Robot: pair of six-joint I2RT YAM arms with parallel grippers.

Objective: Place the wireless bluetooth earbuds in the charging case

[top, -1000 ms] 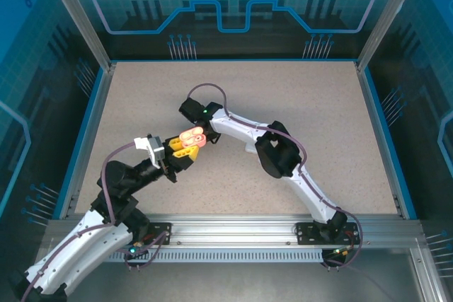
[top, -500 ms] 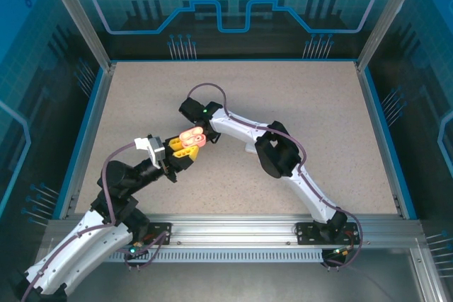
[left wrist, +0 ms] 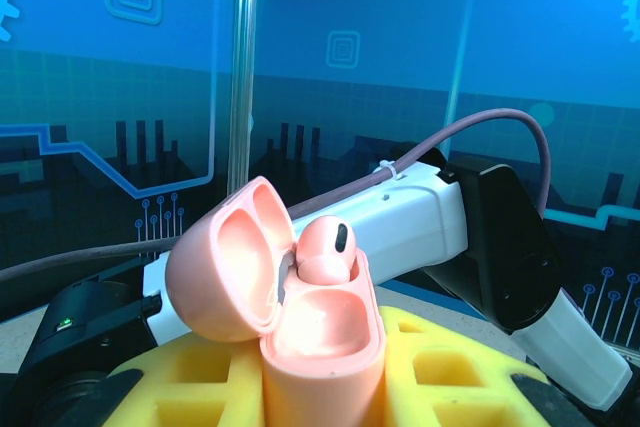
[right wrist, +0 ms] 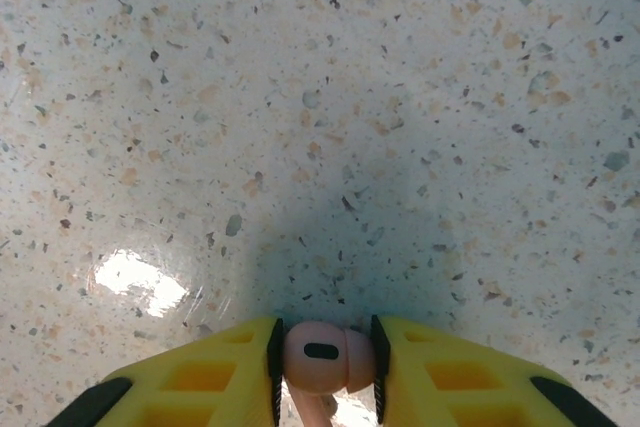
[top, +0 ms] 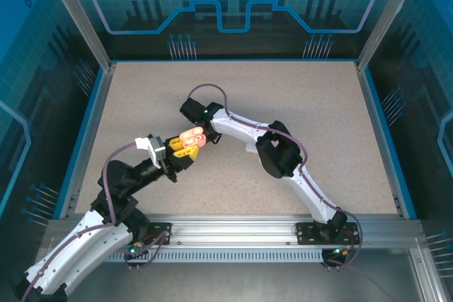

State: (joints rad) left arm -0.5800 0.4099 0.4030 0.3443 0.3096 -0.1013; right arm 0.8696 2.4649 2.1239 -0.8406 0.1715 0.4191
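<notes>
**Salmon bud pinched, case held open**

L gripper [left wrist: 325,392] is clamped on the salmon case [left wrist: 330,332], held upright, well in from the table [top: 318,97] edges, lid [left wrist: 225,267] flipped back. One bud [left wrist: 325,247] sits in a well, seemingly not fully down. R gripper [right wrist: 324,362] pinches a 2nd bud [right wrist: 322,352] btwn its yellow fingers [right wrist: 200,387], down at the table top, far below the case.

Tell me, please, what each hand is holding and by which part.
The left hand clamps the open salmon charging case by its lower body. The right hand pinches a salmon earbud by its rounded head.
</notes>
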